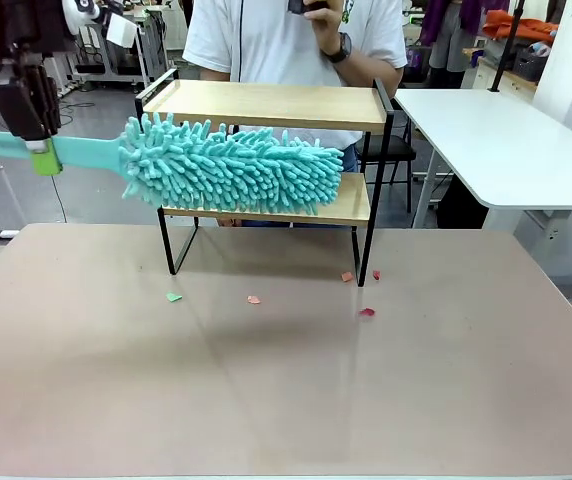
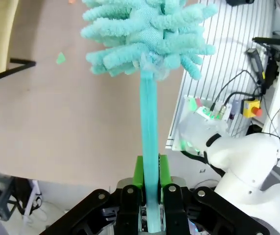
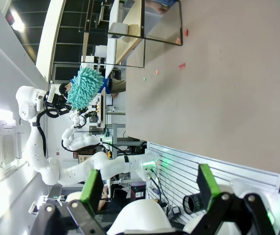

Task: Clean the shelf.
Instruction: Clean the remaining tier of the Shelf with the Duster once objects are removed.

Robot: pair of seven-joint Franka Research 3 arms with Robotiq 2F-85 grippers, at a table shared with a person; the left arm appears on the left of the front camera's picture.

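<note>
The shelf [image 1: 266, 105] stands at the table's far middle, two light wooden boards in a thin black frame. My left gripper [image 1: 38, 150] is shut on the flat handle of a teal fluffy duster [image 1: 231, 165], held level in front of the shelf, its head overlapping the lower board [image 1: 351, 205]. The left wrist view shows the green pads [image 2: 139, 171] clamping the duster handle [image 2: 150, 142], with the duster head [image 2: 147, 34] above. My right gripper [image 3: 150, 188] stands open with nothing between its fingers, off the table's near edge. The shelf [image 3: 130, 34] appears sideways there, far off.
Small paper scraps lie on the brown table [image 1: 286, 380]: a green scrap [image 1: 174, 296], a pink scrap [image 1: 254, 299], red scraps [image 1: 366, 312] by the shelf's right leg. A person [image 1: 296, 40] stands behind the shelf. A white table [image 1: 506, 140] is at the right.
</note>
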